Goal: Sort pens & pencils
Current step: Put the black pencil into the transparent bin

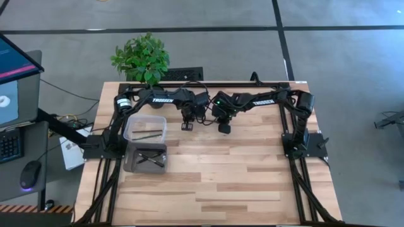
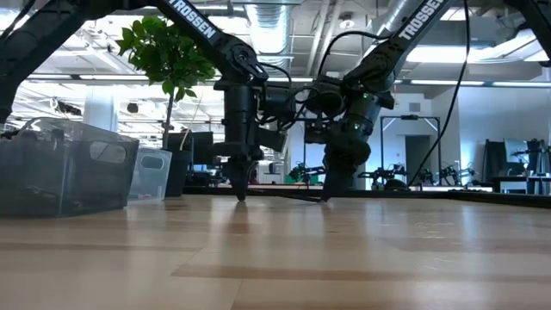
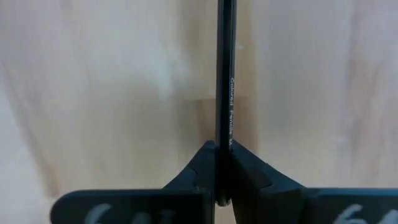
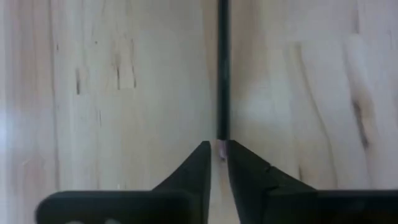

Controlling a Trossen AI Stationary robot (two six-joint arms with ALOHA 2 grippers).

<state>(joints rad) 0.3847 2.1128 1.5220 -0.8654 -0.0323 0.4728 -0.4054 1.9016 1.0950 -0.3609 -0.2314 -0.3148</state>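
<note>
The left gripper (image 3: 222, 163) has its fingers clamped near one end of a thin, stiff, likely slippery pencil (image 3: 225, 74) on the tabletop (image 3: 99, 93), while the right gripper (image 4: 218, 163) stands slightly parted at its other end.

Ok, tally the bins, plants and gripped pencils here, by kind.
Bins: 2 (clear bin, grey bin)
Potted plant: 1
Pencil clamped in the left gripper jaws: 1
Total: 4

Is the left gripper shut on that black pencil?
Yes. The left gripper is shut on the black pencil, fingertips pinching its shaft.
</note>
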